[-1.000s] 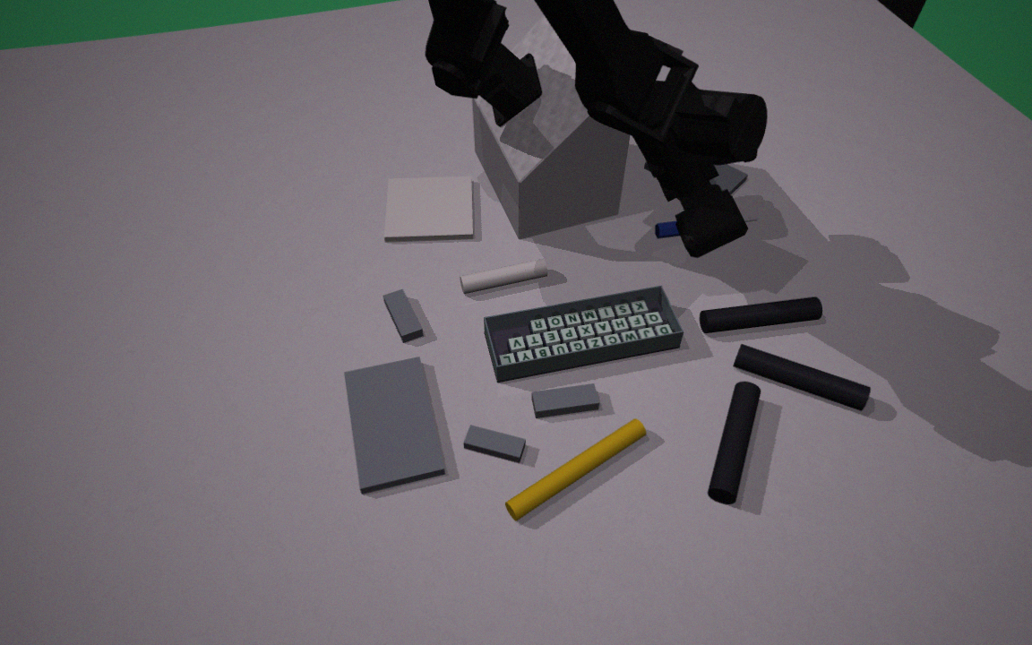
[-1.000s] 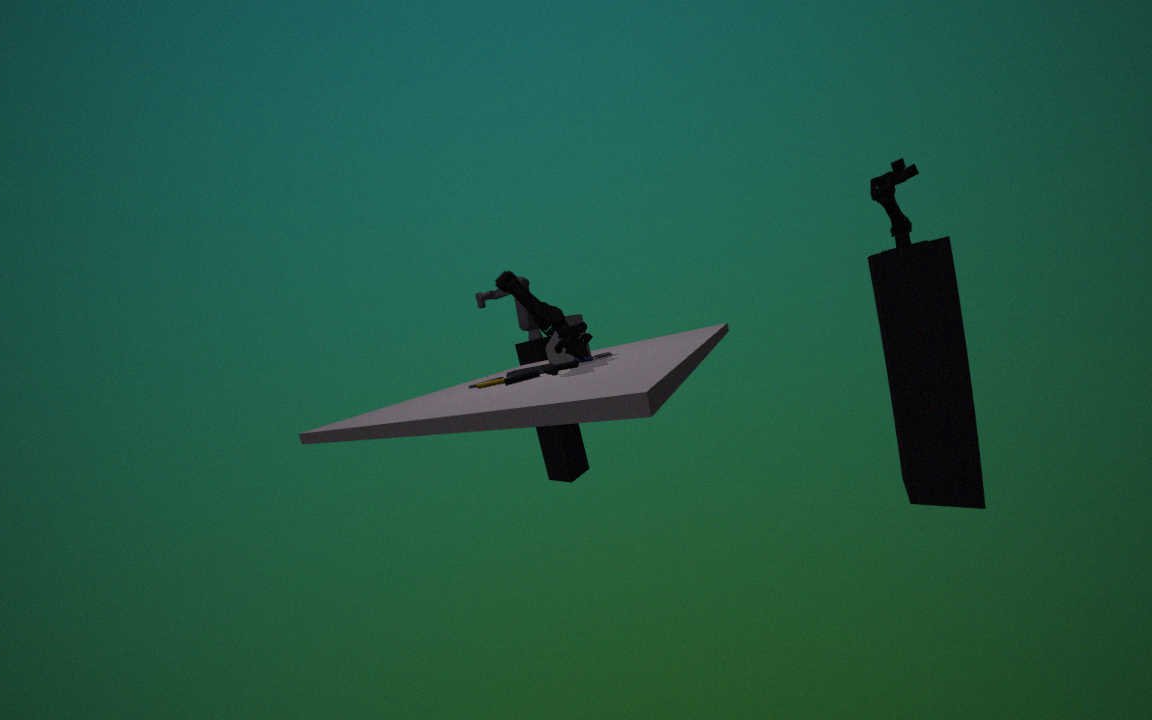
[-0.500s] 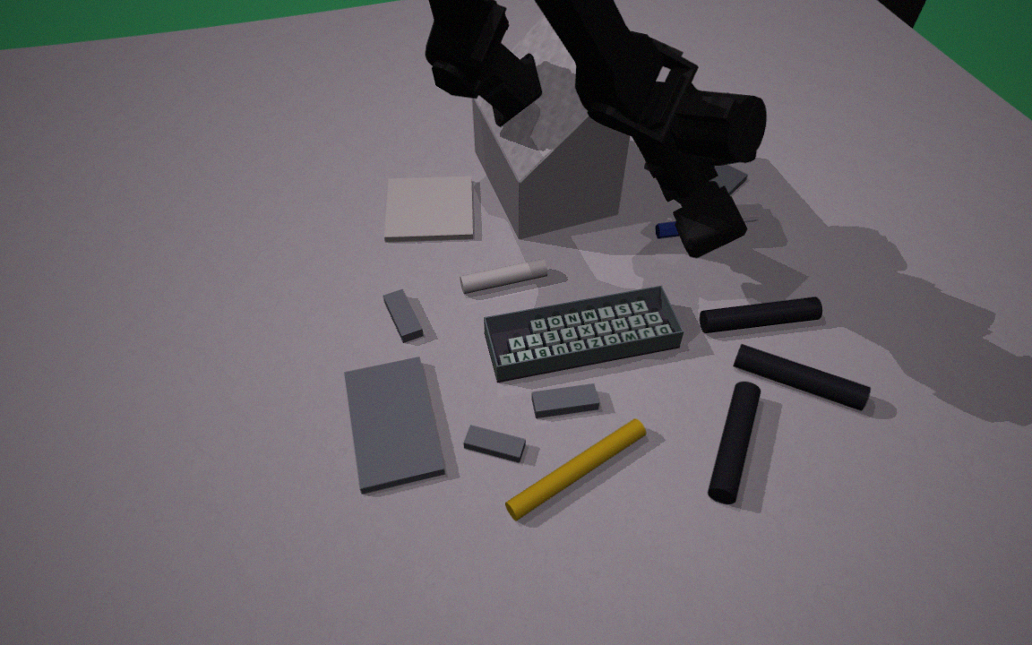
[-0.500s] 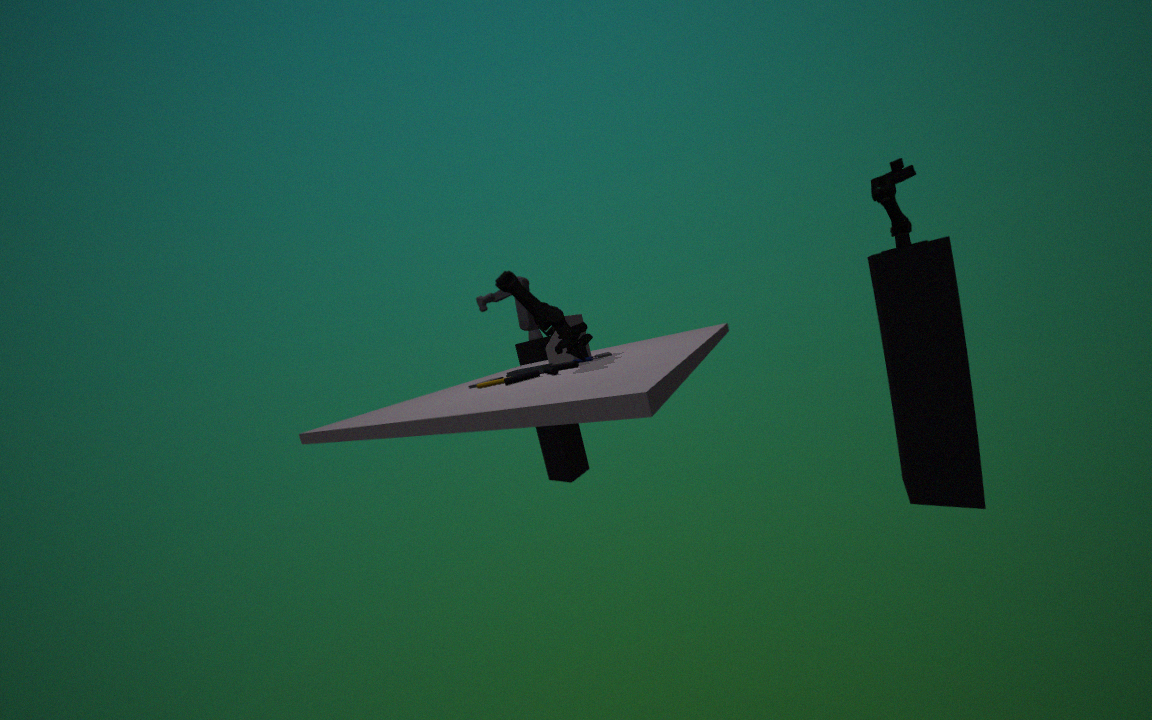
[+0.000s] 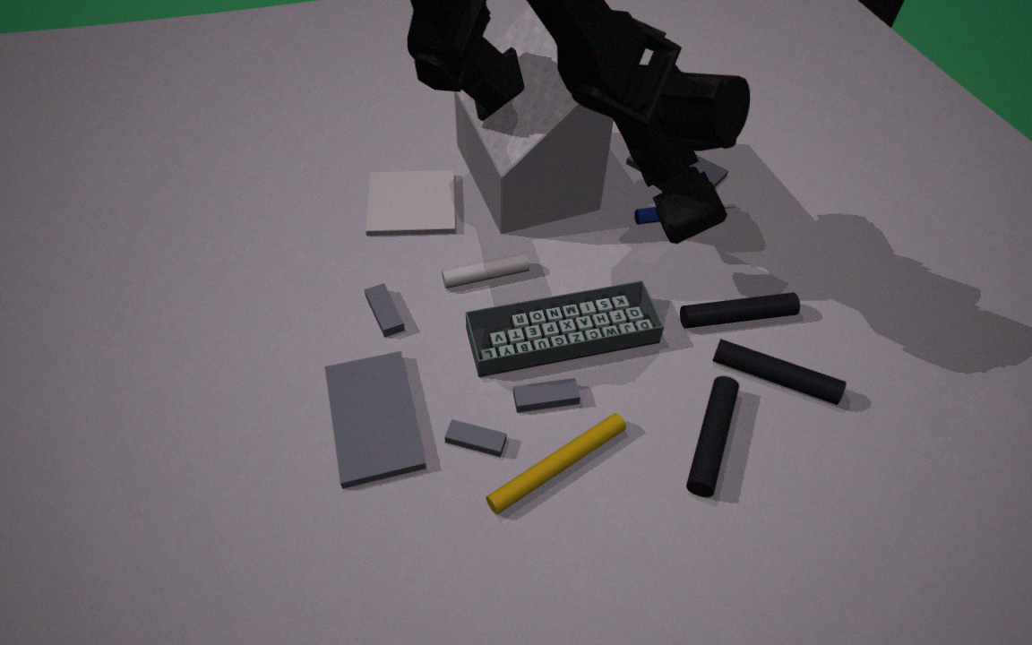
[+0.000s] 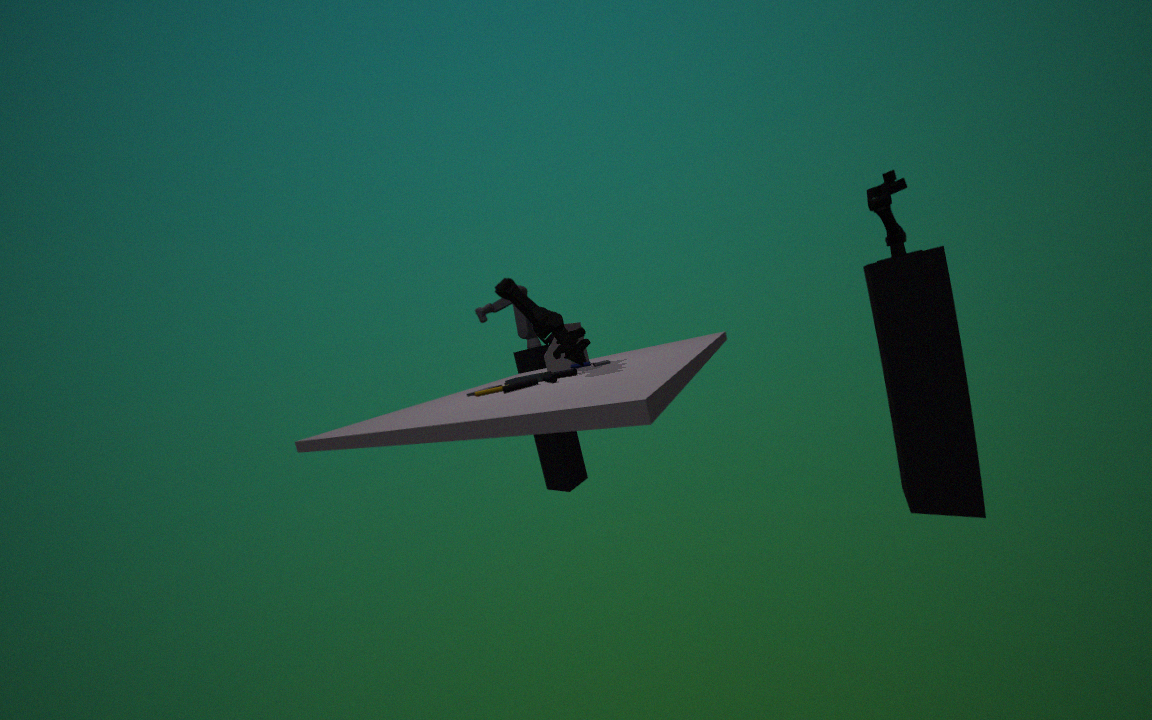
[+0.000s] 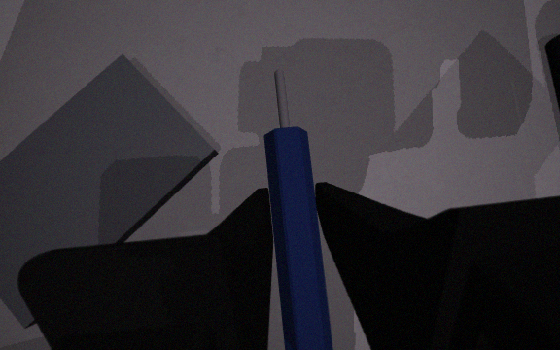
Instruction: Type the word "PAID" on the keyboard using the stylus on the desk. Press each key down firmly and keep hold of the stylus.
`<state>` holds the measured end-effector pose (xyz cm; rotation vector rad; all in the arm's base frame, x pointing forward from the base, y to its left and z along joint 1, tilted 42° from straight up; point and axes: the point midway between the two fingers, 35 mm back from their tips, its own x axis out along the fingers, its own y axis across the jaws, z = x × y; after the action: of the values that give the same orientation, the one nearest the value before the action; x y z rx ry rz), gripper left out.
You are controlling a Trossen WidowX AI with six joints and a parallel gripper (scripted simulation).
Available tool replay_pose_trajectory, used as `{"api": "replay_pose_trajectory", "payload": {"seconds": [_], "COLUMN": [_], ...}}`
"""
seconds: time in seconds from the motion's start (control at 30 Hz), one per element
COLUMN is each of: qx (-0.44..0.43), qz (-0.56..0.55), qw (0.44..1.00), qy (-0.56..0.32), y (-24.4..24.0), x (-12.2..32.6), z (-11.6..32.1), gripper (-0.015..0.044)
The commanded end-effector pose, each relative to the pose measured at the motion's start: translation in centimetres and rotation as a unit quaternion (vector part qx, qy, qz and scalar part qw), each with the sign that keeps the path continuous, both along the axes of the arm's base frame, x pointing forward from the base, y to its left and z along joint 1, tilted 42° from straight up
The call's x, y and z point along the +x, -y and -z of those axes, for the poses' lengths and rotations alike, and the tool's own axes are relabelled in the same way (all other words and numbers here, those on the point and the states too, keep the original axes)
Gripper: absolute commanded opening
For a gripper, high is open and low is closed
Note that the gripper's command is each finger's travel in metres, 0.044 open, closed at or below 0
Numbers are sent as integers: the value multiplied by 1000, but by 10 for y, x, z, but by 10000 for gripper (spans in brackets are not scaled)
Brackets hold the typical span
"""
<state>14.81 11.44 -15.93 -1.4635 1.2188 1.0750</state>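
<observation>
The black pincer [image 5: 690,215] [image 7: 292,195] grips the blue stylus [image 5: 646,215] [image 7: 296,219] low at the table [image 5: 183,321] [image 6: 508,420], at one o'clock from the keyboard [image 5: 569,353]. Grasping seems done; carrying it over and pressing P, A, I, D apparently remain.

The gripper [image 7: 292,195] pinches the blue stylus [image 7: 297,233] (thin grey tip bare).

The arm [image 5: 584,60] [image 6: 533,313] is black, with chunky, angular links and rounded housings.
</observation>
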Motion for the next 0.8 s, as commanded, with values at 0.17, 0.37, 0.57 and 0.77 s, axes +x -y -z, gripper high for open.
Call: {"api": "replay_pose_trajectory", "payload": {"seconds": [0.17, 0.37, 0.57, 0.77], "qx": [10, 10, 8, 18], "qz": [0, 0, 34, 177], "qw": [1000, 1000, 999, 984], "qy": [7, 7, 3, -5], "y": [-28, -28, -25, -26], "x": [-2, -2, 2, 22], "z": [-27, -27, -28, -38], "gripper": [0, 0, 0, 0]}}
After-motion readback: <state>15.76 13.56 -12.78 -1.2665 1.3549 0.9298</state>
